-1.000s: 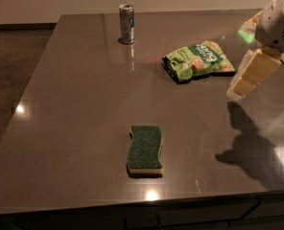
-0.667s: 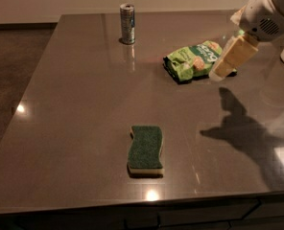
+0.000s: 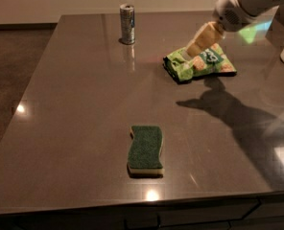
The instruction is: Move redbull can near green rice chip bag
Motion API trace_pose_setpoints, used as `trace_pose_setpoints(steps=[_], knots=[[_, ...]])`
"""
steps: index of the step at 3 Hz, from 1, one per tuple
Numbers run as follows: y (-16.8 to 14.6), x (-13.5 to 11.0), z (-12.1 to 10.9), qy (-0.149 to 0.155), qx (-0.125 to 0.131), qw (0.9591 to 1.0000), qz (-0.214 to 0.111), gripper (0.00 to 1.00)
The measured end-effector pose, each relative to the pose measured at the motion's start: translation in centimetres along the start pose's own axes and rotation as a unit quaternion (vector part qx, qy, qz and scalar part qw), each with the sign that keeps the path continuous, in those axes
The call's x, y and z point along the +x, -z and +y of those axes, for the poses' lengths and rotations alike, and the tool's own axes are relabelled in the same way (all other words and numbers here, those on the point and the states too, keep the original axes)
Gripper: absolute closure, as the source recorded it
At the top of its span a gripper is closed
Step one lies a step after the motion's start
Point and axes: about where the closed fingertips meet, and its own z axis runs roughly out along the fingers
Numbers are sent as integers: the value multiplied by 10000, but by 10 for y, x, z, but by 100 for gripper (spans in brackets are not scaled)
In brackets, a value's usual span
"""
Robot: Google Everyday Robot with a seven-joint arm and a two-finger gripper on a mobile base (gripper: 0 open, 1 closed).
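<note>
While above the green rice chip bag (image 3: 208, 64), gripper (image 3: 195, 48), fully open; redbull can (image 3: 127, 24) well apart.

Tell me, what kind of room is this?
Probably a kitchen or office break room. There is a long dark counter, a sponge, and snacks: a can and a chip bag. The gripper hangs over the chip bag.
</note>
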Motion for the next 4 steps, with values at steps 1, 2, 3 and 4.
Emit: trace_pose_setpoints(steps=[1,2,3,4], knots=[[-32,-19,-18,-466,75,9987,-208,0],[-59,-33,-34,-885,167,9952,-386,0],[-87,-53,-49,-1235,298,9899,-626,0],[-108,-72,-58,-1457,434,9845,-870,0]])
